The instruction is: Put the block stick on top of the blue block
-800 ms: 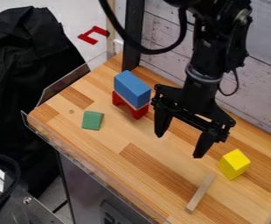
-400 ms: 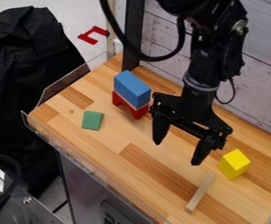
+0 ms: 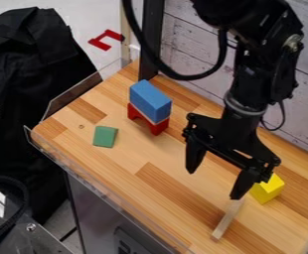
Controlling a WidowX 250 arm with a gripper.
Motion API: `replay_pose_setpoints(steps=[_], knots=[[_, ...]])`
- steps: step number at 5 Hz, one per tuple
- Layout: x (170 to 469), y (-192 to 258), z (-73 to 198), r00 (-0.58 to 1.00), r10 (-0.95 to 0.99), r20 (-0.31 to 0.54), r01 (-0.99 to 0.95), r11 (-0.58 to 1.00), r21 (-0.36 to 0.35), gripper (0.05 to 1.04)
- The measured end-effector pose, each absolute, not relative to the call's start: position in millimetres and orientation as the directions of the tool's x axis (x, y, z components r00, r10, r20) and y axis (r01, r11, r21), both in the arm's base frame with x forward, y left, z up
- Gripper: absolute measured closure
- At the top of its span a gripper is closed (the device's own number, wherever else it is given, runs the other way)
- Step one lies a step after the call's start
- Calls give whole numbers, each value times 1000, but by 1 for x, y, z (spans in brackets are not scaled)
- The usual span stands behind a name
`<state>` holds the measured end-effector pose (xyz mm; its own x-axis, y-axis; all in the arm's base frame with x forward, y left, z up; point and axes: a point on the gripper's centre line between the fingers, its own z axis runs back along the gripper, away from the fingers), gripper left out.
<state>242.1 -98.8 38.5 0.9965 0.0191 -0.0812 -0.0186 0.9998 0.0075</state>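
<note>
My gripper (image 3: 213, 185) hangs open over the right half of the wooden counter, with nothing between its fingers. Its right finger is over the far end of the block stick (image 3: 225, 222), a thin pale wooden bar lying on the counter, and covers that end in this view. The blue block (image 3: 150, 101) rests on top of a red arch-shaped block (image 3: 147, 119), to the left of the gripper and further back.
A yellow block (image 3: 268, 189) stands just right of the gripper, partly behind its right finger. A green block (image 3: 105, 136) lies on the left part of the counter (image 3: 126, 173). A clear low wall (image 3: 97, 177) runs along the near edge; white planks rise behind.
The gripper first came a little lower, then moved right and nearer the stick, so its right finger now covers the stick's far end and part of the yellow block. The blocks have not moved.
</note>
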Motion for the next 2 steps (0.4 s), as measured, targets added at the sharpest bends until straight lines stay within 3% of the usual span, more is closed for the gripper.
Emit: replay_pose_setpoints(steps=[2], knots=[[239, -111, 7, 987, -15, -160, 15, 1000, -5, 84]])
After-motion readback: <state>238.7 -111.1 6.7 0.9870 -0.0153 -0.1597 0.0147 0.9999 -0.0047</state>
